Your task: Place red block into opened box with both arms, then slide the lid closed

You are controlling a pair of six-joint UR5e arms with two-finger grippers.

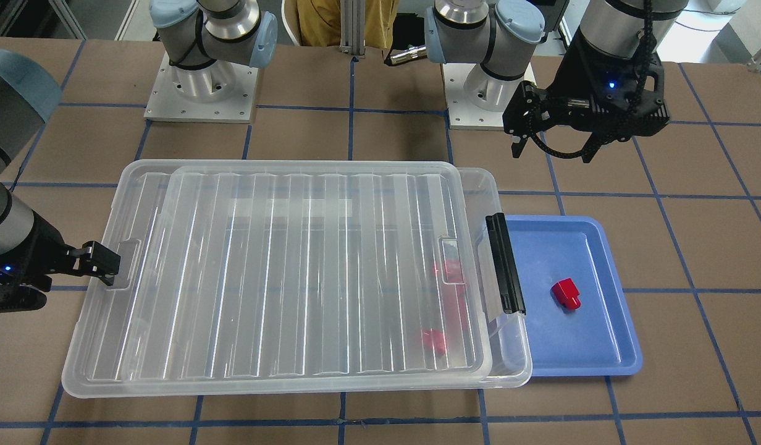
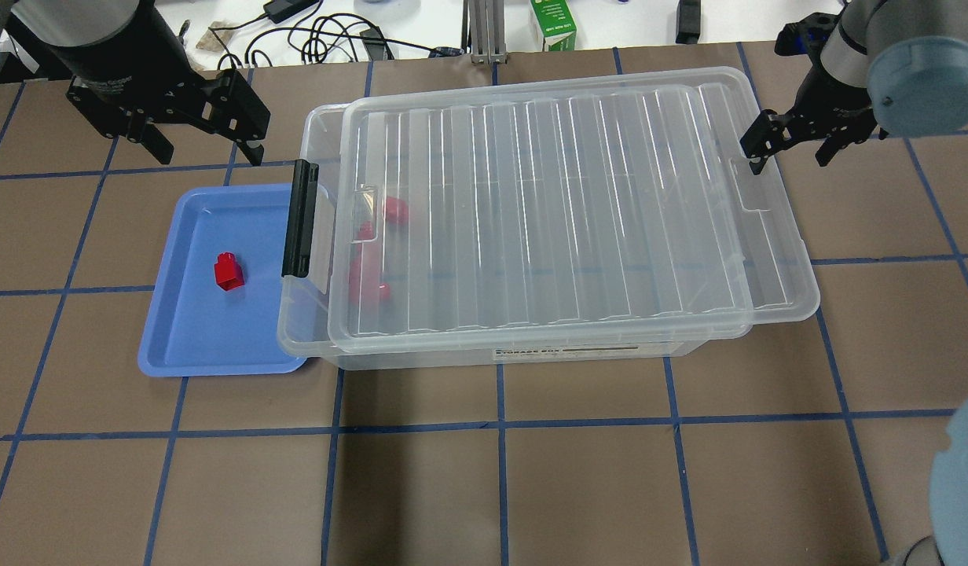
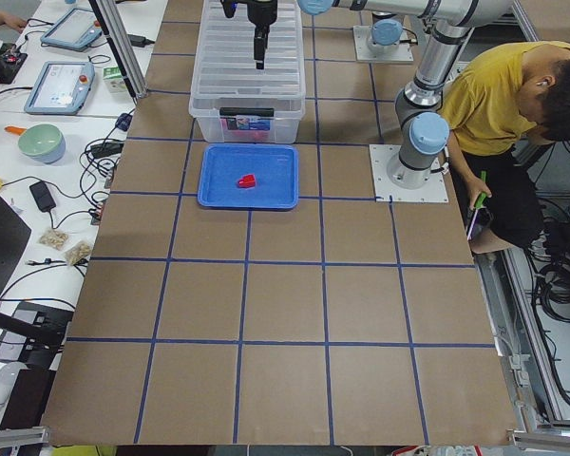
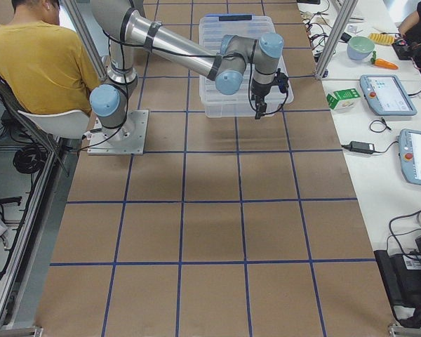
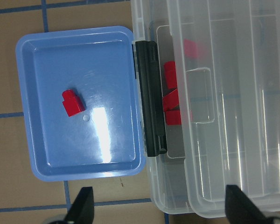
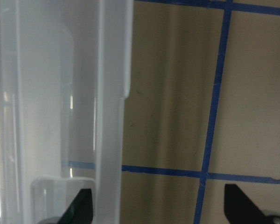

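One red block [image 2: 229, 272] [image 1: 566, 293] [image 5: 72, 102] lies on the blue tray [image 2: 185, 346]. Several more red blocks [image 2: 374, 251] [image 1: 448, 272] show through the lid inside the clear box [image 2: 531, 358] [image 1: 510, 346]. The ribbed lid [image 2: 570, 212] [image 1: 306, 272] rests on the box, shifted toward my right, leaving a strip uncovered by the black latch bar [image 2: 299, 220] [image 5: 150, 98]. My left gripper [image 2: 185, 130] [image 1: 553, 142] hangs open and empty behind the tray. My right gripper [image 2: 790, 149] [image 1: 59, 281] is open, one finger [image 1: 102, 262] at the lid's notched short edge.
The blue tray [image 1: 603, 364] butts against the box's latch end. Both arm bases [image 1: 201, 93] stand behind the box. A person in a yellow shirt [image 3: 494, 95] sits behind the robot. Cables and a green carton [image 2: 553, 23] lie beyond the table's far edge.
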